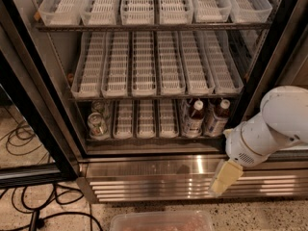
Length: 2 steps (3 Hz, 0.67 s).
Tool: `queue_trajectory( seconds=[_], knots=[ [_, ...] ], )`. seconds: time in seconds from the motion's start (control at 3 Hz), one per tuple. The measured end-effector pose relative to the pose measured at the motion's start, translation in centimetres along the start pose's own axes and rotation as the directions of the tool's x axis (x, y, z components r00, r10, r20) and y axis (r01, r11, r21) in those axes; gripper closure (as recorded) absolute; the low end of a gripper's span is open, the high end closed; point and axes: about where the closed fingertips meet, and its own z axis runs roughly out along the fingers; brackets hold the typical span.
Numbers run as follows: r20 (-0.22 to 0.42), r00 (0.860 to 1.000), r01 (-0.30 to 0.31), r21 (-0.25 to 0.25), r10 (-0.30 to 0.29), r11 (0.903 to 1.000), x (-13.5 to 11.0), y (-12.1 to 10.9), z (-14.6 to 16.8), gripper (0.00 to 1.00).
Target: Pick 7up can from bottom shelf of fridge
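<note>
The fridge (269, 57) stands open with grey walls and white slotted trays. The 7up can (97, 125) stands upright in the leftmost lane of the dim bottom shelf (144, 121), silver top showing. My gripper (222, 178), cream-coloured on a white arm, hangs at the lower right in front of the louvred base panel (154, 183). It is below the bottom shelf and far to the right of the can, touching nothing.
Two white-capped brown bottles (194, 118) (217, 117) stand in the right lanes of the bottom shelf. The open door frame (33, 129) juts out at left. Black cables (24, 138) lie on the floor. A clear plastic tub (161, 221) sits at the bottom edge.
</note>
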Motion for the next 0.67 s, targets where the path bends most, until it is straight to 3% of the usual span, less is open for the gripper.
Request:
queue_trajectory(
  seconds=[0.33, 0.67],
  knots=[
    [0.0, 1.0, 0.0, 0.0, 0.0, 1.0, 0.0, 0.0, 0.0, 0.0],
    [0.073, 0.997, 0.02, -0.015, -0.019, 0.9997, -1.7, 0.7, 2.3, 0.0]
  ],
)
